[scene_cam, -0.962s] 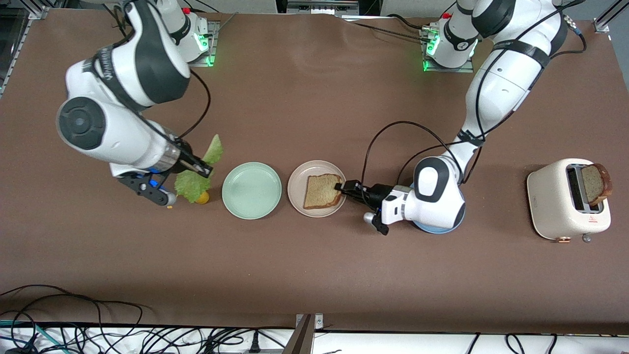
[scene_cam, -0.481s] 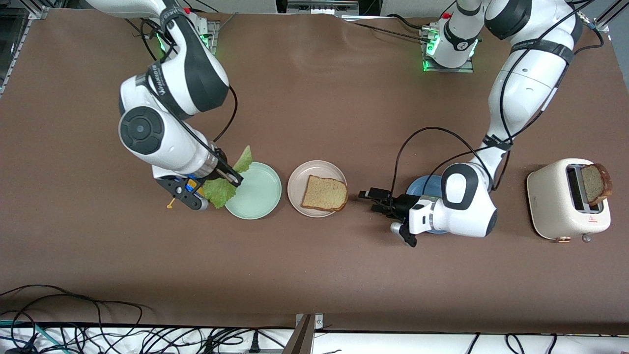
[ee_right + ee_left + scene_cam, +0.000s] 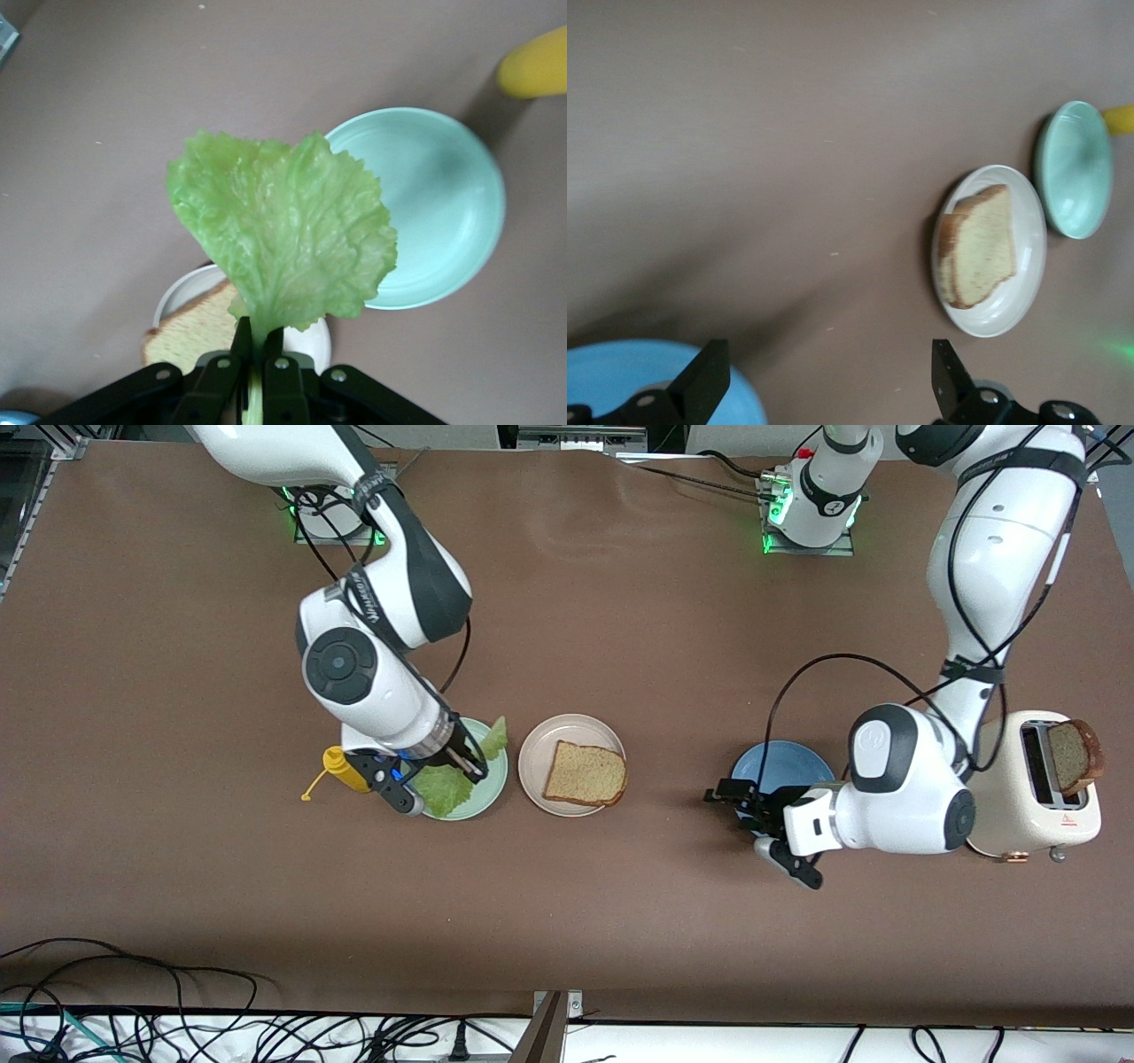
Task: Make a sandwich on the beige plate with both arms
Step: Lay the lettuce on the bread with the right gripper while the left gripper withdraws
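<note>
The beige plate (image 3: 532, 766) sits in the middle of the table with one brown toast slice (image 3: 586, 774) lying flat on it. I will use this plate as the marker for everything else.

The right gripper (image 3: 467, 763) hangs over the mint-green plate (image 3: 493, 786), which is just beside the beige plate toward the right arm's end of the table. Its fingers are pinched tight on the stem of a green lettuce leaf (image 3: 282, 232). The leaf is up in the air, over the green plate, close to the toast but not on it.

The left gripper (image 3: 732, 798) is up in the air over the edge of a blue plate, well apart from the beige plate toward the left arm's end. Its fingers (image 3: 702, 390) are spread wide and hold nothing.

The right arm covers much of the green plate and part of the leaf. The left arm hides part of the blue plate (image 3: 769, 764) and one edge of a white toaster (image 3: 1032, 788).

A second toast slice (image 3: 1074, 755) sticks up from the toaster. A small yellow bottle (image 3: 344, 770) lies next to the green plate, on the side away from the beige plate.
</note>
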Available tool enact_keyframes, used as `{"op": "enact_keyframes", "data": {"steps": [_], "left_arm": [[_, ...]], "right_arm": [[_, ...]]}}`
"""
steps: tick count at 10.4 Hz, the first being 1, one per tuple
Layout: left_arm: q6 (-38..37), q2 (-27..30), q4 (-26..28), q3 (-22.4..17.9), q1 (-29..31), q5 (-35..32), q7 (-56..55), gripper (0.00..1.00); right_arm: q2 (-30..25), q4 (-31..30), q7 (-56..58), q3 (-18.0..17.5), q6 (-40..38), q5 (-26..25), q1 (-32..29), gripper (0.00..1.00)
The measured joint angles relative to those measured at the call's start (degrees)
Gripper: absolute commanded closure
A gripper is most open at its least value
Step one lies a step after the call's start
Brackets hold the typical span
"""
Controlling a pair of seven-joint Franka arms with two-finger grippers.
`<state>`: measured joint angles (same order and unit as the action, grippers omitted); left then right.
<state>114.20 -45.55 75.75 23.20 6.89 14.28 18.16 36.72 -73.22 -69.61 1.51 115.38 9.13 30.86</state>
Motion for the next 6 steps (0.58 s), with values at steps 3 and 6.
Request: {"op": "enact_keyframes", "data": {"steps": [3,6], "left_arm": [[-3.7,7.7,-0.6,0.9,-0.7,-14.4,-14.7,0.00],[-12.5,16.7,-0.7,1.0,-3.1,-21.2,-20.2,0.00]], "right_arm": [[3.3,-0.1,-6.1,0.0,7.3,0.0,2.5,1.00],[6.9,-0.1,-12.5,0.0,15.1,0.0,4.6,1.00]]}}
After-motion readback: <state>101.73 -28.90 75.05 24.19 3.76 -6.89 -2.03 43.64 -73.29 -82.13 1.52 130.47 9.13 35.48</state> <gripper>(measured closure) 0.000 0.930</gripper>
